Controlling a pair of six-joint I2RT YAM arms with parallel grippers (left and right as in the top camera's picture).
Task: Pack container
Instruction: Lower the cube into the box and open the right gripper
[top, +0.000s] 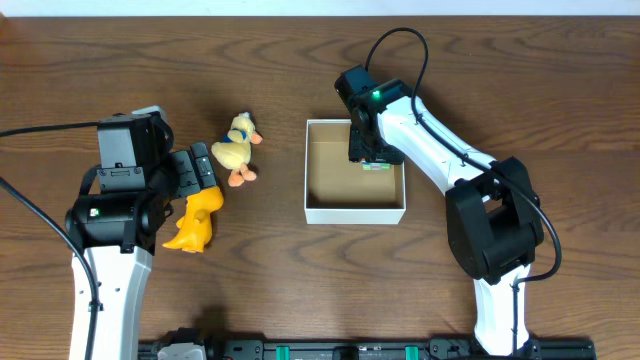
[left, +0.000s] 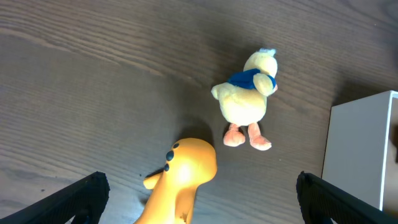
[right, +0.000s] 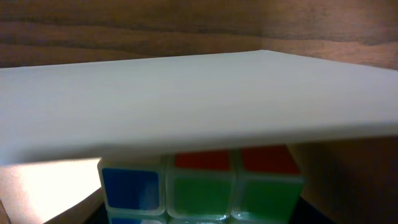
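The container is a square white box with a brown inside, at the table's middle. My right gripper reaches into its back right corner, shut on a coloured puzzle cube with blue, green and red tiles. A white container wall fills the right wrist view above the cube. My left gripper is open, its fingers wide apart over the head of an orange toy animal, not touching it. A yellow plush duck with a blue scarf lies just beyond. The container's corner shows at the right.
The orange toy and the duck lie on the brown wooden table left of the container. Black cables run from both arms. A black rail runs along the table's front edge.
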